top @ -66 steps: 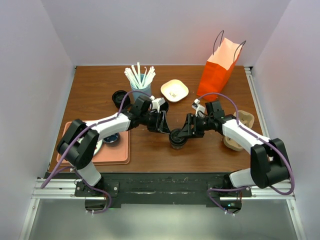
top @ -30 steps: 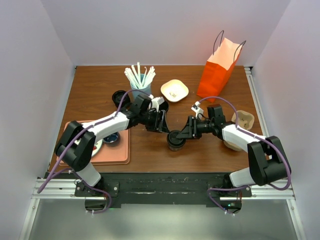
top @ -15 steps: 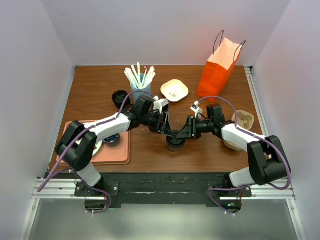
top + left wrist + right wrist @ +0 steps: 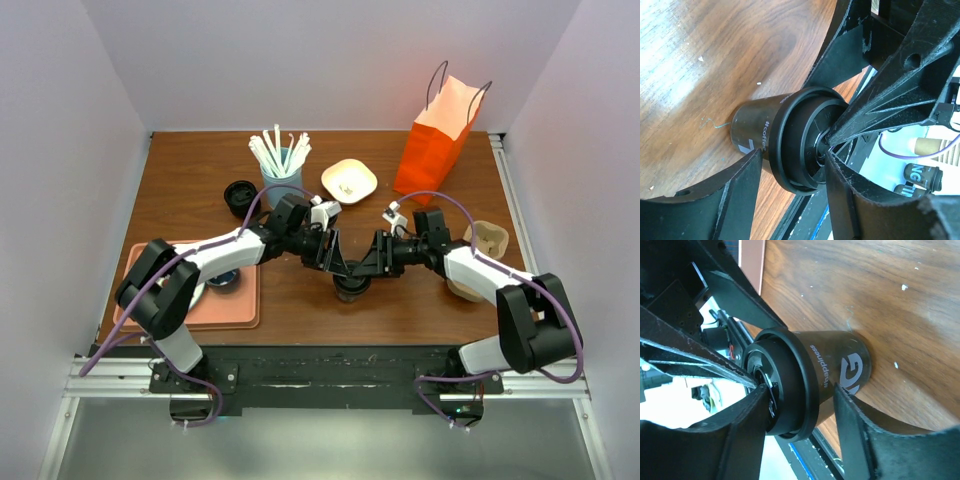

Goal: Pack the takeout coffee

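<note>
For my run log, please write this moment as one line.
cup: lidded, upright on table | right gripper: part open, astride lid | left gripper: astride lid, grip unclear | bag: upright, cup not inside

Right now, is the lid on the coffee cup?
On. Both wrist views show the black lid seated over the rim of the cup.

Small black tapered takeout coffee cup (image 4: 752, 132): matt wall, white print. Its round black lid (image 4: 792, 150): smooth plastic, faint sheen. Brown wooden table (image 4: 700, 55): clear grain, semi-gloss, glare patches, pale specks. Fingers (image 4: 715, 205) of the left gripper (image 4: 792, 156): black plastic, matt, finely ridged, rough edges. Far right, orange paper bag (image 4: 432, 150): matt, creased. Near left, pink tray (image 4: 242, 300): dull, smooth.
</note>
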You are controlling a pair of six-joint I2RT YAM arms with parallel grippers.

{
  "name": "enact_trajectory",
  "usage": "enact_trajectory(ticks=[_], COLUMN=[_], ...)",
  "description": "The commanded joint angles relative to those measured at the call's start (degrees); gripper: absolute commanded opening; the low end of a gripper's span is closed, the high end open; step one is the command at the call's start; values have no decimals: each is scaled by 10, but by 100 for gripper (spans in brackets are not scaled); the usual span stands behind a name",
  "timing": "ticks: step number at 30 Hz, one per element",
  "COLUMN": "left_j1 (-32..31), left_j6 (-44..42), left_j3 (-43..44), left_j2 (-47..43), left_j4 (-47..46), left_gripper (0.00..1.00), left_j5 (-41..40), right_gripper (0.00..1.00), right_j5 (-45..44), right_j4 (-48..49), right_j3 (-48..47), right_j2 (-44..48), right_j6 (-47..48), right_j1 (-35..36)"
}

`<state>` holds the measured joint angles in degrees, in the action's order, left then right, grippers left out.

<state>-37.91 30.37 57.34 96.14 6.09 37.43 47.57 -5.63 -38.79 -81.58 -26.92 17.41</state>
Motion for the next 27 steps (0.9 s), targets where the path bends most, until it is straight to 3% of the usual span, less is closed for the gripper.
enact_trajectory(ticks=[1, 14, 20, 27], left_j1=[-8, -8, -8, -8], left_j6=[-33, -28, -28, -27], left_j3=[-22, -31, -32, -36], left_j2=[7, 17, 18, 17], left_j4=[20, 23, 26, 26], left_gripper=[54, 52, 52, 52], left_j5=[-62, -77, -82, -83], right_gripper=[60, 73, 66, 46], right_j5=[-71, -111, -137, -92], right_j4=[-39, -118, -154, -159], right_j3=[-23, -109, -85, -30], right_j2=[16, 56, 123, 150], right_j6=[-10, -24, -39, -38], right_j1=[5, -11, -29, -32])
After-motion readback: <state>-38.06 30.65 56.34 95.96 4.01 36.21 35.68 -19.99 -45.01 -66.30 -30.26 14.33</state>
